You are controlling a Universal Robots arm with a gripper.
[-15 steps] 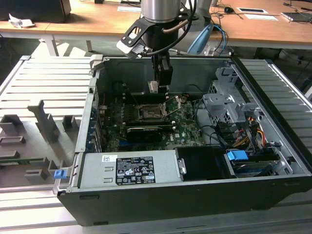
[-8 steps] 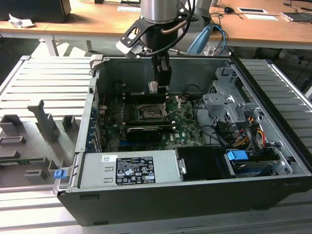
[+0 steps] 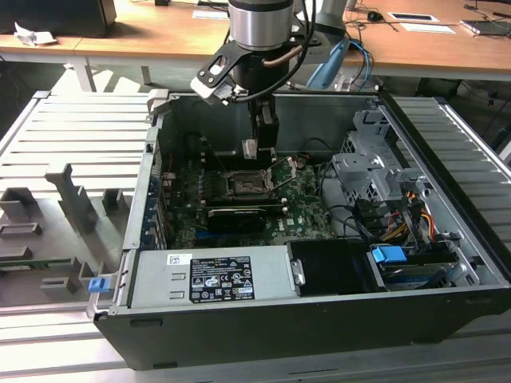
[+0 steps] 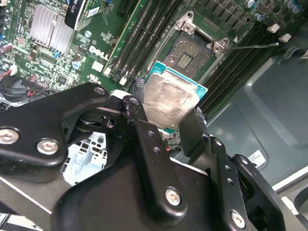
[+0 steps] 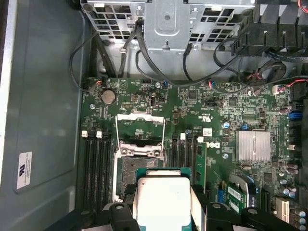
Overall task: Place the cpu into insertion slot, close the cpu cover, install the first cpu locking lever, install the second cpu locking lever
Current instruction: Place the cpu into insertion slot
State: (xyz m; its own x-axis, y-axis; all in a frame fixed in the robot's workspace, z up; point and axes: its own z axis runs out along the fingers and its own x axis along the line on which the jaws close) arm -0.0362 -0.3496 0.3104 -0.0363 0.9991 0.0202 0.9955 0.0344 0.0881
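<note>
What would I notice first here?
The shiny square cpu, pinched in the black gripper above the green board. Close by lies the bare insertion slot, its cpu cover flipped open. In the exterior view, a silver arm reaches into an open computer case.

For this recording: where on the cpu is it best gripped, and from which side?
By two opposite thin edges, from the metal-face side, as the tool holds the cpu now. It is a thin flat square, so the edges suit the fingers and its underside is likely left free for the insertion slot.
</note>
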